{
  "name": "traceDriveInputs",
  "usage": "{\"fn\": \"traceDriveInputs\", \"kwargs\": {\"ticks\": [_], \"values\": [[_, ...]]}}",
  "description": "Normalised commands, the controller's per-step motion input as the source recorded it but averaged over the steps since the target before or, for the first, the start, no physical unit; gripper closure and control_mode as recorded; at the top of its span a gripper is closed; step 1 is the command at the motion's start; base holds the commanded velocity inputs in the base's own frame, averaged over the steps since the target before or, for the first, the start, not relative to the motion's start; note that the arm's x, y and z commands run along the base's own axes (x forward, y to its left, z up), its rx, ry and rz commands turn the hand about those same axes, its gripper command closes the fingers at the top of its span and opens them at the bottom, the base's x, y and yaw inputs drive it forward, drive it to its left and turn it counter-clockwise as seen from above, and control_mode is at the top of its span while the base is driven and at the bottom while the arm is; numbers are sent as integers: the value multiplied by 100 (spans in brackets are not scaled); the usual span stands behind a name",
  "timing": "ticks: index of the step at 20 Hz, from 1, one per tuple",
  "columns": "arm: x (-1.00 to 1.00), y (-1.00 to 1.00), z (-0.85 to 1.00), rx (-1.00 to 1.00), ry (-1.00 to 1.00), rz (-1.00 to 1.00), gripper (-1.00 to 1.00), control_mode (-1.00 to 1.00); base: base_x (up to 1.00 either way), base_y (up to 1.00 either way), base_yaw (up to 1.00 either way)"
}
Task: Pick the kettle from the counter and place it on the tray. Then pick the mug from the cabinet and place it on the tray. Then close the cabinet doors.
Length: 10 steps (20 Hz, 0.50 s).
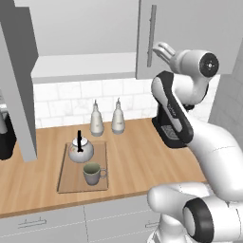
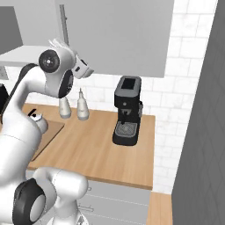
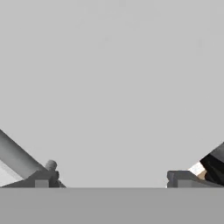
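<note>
The silver-white kettle (image 1: 80,149) and the grey-green mug (image 1: 93,173) both stand on the light-wood tray (image 1: 66,182), which lies on the counter (image 1: 142,161). The cabinet (image 1: 85,66) shows its white shelf, bare. Its left door (image 1: 19,95) swings out wide open; the right door (image 1: 190,28) looks shut or nearly so. My gripper (image 1: 161,48) is open and holds nothing, up against the right door's face just beside its bar handle (image 1: 152,35). In the hand view the open fingertips (image 3: 43,177) face the flat grey panel (image 3: 113,78), with the handle (image 3: 15,155) at lower left.
Two white bottles (image 1: 96,119) stand at the tiled back wall behind the tray. A black coffee machine (image 2: 127,110) sits on the counter's right end. A dark appliance (image 1: 5,137) stands at the far left. A grey wall (image 2: 202,132) bounds the right side.
</note>
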Motion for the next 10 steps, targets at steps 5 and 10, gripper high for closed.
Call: {"fn": "traceDriveInputs", "kwargs": {"ticks": [5,10], "values": [[-65,10,14,0,1,0,-100,-100,0,0,0],[-73,16,8,-3,0,0,-100,-100,0,0,0]]}}
